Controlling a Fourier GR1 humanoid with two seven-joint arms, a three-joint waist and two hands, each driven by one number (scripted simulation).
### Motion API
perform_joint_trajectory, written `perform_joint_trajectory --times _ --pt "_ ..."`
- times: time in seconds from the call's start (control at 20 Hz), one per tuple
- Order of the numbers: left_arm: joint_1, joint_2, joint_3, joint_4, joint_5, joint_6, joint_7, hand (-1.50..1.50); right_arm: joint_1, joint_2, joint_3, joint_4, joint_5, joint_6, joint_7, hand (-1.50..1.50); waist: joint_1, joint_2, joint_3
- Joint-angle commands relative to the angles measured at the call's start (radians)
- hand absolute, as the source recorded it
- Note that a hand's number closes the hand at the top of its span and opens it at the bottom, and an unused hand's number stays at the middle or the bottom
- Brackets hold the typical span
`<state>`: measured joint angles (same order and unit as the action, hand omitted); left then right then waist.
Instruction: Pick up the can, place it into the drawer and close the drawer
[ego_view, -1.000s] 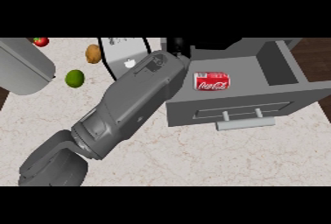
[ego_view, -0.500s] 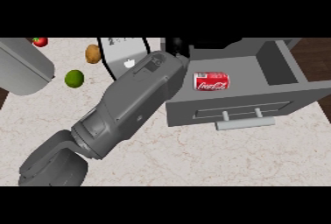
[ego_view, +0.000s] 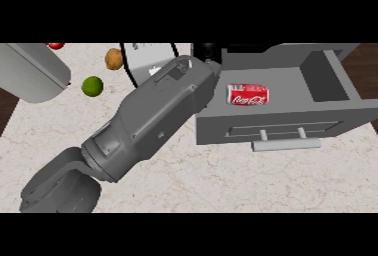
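One grey forearm (ego_view: 151, 120) reaches diagonally up-right; its black hand (ego_view: 207, 50) barely shows.

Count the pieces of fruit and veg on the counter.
3. A green lime lies left of the forearm, a brown potato sits above it, and a red tomato is at the top left edge. The forearm may hide more.

One red can (ego_view: 248, 94) lies in one open grey drawer (ego_view: 332, 107). On the counter (ego_view: 244, 180): one lime (ego_view: 91, 85), one brown potato (ego_view: 114, 58), one small red fruit (ego_view: 56, 45), one white device with black edges.
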<state>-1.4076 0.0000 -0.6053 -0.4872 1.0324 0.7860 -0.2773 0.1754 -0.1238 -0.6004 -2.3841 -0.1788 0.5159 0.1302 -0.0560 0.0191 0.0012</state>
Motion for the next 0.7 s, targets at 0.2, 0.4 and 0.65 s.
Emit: perform_joint_trajectory --times 0.2,0.4,0.65 --pt "-0.016 0.0 -0.005 -0.009 0.016 0.009 -0.018 -1.5 -0.127 0.034 0.246 -0.028 0.431 -0.046 -0.013 -1.5 0.041 -0.003 -0.001" --pt "0.019 0.0 0.006 -0.018 0.021 0.001 0.004 -1.5 -0.208 0.017 0.355 0.061 0.617 -0.085 -0.02 -1.5 0.062 -0.01 -0.002" --pt "-0.025 0.0 0.013 -0.022 0.007 0.024 0.055 -1.5 -0.293 0.039 0.507 0.235 0.866 -0.207 -0.114 -1.5 0.065 -0.013 -0.001"
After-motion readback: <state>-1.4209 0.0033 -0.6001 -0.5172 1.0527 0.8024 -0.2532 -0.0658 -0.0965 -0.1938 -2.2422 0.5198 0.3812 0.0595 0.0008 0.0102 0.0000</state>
